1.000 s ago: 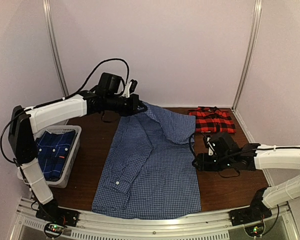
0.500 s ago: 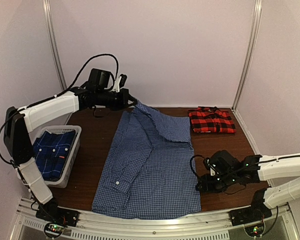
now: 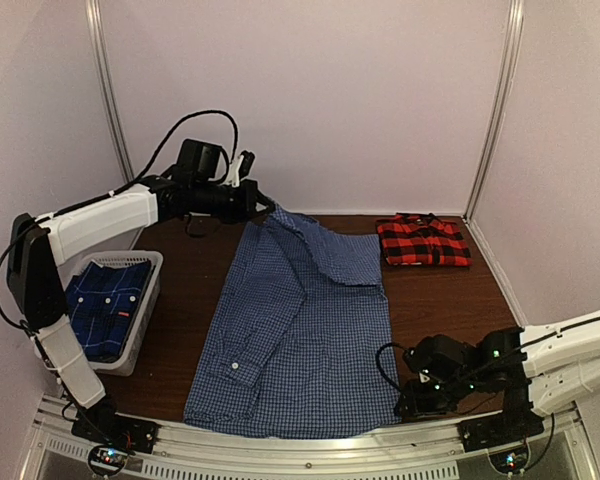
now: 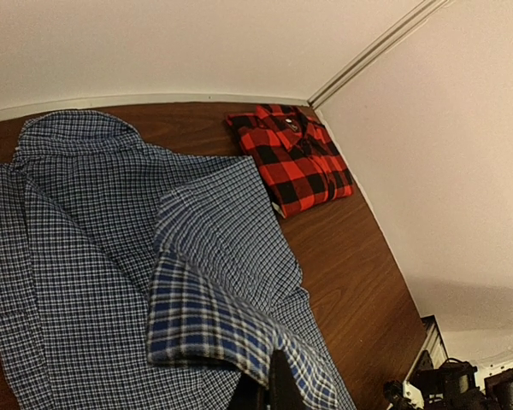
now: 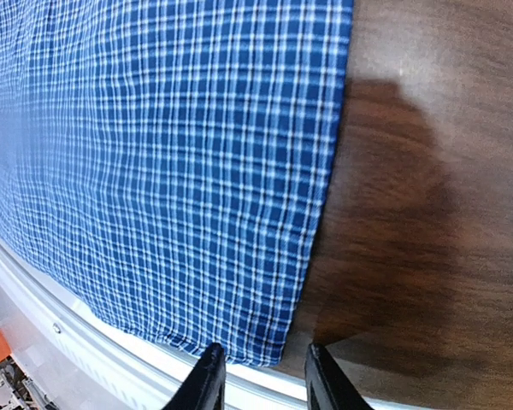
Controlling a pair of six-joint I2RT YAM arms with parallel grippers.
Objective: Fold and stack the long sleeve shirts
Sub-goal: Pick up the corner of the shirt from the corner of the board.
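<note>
The blue-and-white gingham shirt (image 3: 300, 330) lies spread on the table, its far right part folded over. My left gripper (image 3: 267, 205) is at its far end, shut on a raised edge of the cloth; in the left wrist view the gingham (image 4: 214, 316) drapes over my left gripper (image 4: 274, 391). My right gripper (image 3: 407, 402) is low at the shirt's near right corner. In the right wrist view my right gripper (image 5: 264, 352) is open, with the shirt's corner (image 5: 265, 337) between its fingertips. The red-and-black plaid shirt (image 3: 423, 242) lies folded at the back right. The darker blue plaid shirt (image 3: 108, 305) lies in a basket.
A white basket (image 3: 152, 300) stands at the left of the brown table (image 3: 450, 300). A metal rail (image 3: 310, 450) runs along the near edge, just under my right gripper. The walls stand close behind and to the right.
My right arm has moved along the shirt's right side to its near right corner. My left gripper drew the cloth slightly back and left, then held still.
</note>
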